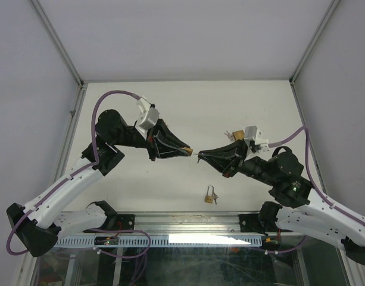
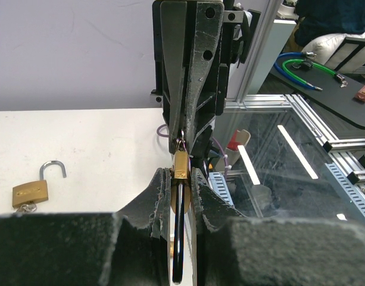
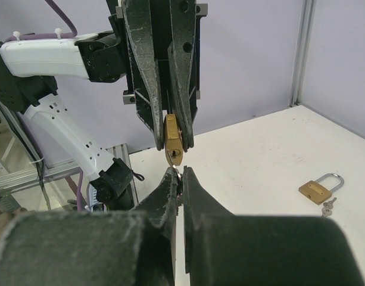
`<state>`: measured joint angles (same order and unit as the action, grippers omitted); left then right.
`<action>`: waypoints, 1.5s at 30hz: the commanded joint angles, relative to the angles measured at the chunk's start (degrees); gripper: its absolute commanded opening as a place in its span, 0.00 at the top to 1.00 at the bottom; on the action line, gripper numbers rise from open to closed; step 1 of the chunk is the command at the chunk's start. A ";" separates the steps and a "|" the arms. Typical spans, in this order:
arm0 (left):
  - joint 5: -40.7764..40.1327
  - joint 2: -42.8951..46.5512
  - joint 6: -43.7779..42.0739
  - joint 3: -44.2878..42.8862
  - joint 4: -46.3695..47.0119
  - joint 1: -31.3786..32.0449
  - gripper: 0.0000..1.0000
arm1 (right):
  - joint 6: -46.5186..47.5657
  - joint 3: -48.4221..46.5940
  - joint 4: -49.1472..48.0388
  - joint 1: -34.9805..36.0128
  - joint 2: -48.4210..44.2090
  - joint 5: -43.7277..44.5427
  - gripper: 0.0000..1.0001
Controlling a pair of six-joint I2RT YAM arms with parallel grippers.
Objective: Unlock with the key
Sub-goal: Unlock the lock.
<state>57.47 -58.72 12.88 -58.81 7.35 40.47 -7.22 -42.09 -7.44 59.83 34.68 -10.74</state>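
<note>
My left claw (image 1: 189, 152) is shut on the gold padlock (image 3: 172, 142), up above the counter (image 1: 170, 107). My right claw (image 1: 201, 156) pinches the key (image 2: 180, 145) right at the keyhole. I think the turn is still left to do
</note>
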 commanded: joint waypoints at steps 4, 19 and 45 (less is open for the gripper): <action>-0.09 0.44 0.37 -2.63 3.11 0.16 1.00 | 0.07 -1.21 -3.17 0.30 1.05 0.02 1.00; -0.05 1.04 0.64 -2.08 3.48 0.14 1.00 | 0.98 -1.23 -3.28 0.29 3.05 1.50 1.00; -8.17 0.31 -7.26 5.05 -1.31 3.56 1.00 | -6.12 -5.37 -16.93 0.33 12.06 -14.69 1.00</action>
<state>51.40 -55.57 9.85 -55.64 7.88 41.17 -8.49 -43.16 -14.37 58.74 43.24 -15.73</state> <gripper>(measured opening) 0.106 0.018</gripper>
